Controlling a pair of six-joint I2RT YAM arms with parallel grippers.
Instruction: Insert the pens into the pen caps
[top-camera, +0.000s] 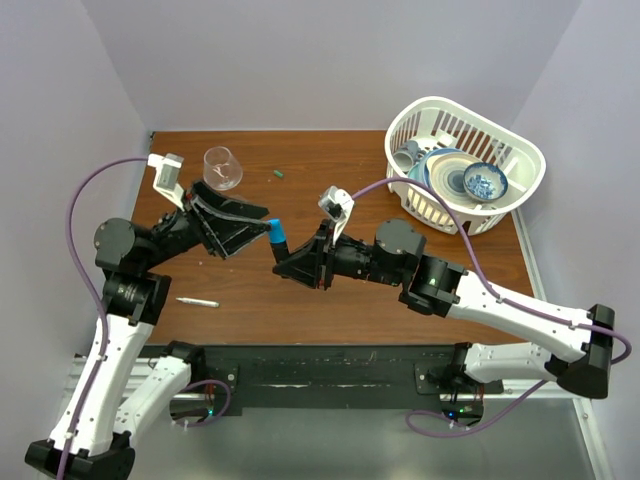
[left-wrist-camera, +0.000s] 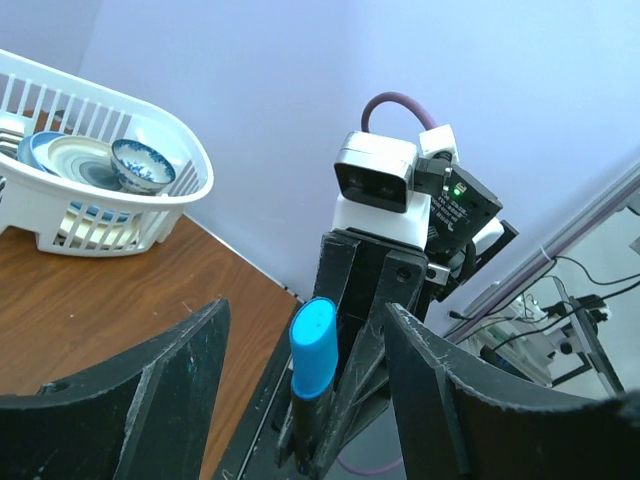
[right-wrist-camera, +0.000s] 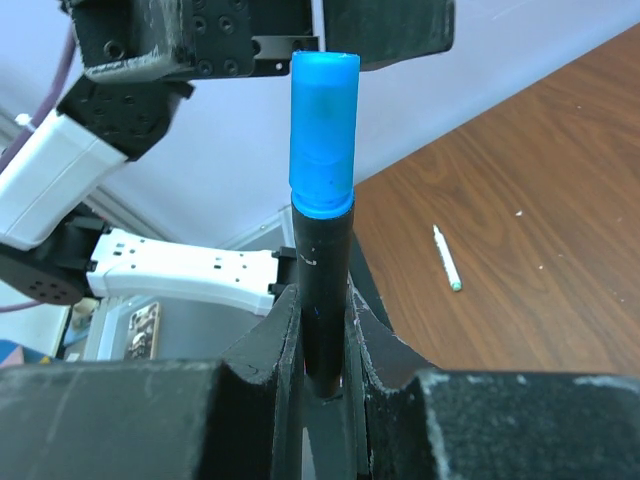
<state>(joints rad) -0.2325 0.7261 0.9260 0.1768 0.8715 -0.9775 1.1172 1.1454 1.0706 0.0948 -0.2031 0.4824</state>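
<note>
**Brown wooden surface, four things on it**

The surface (top-camera: 340, 290) carries a clear glass (top-camera: 222, 168) at the back left. Near it lies a tiny green speck, probably a green cap (top-camera: 279, 174). A white pen (top-camera: 198, 301) lies front left, and a white basket (top-camera: 428, 206) sits back right.

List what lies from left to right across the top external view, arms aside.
In order: thin white pen lying on the wooden table → bright blue cap on the black marker → white plastic dish basket. Left out: the clear glass and tiny green cap, whose places overlap those.
</note>
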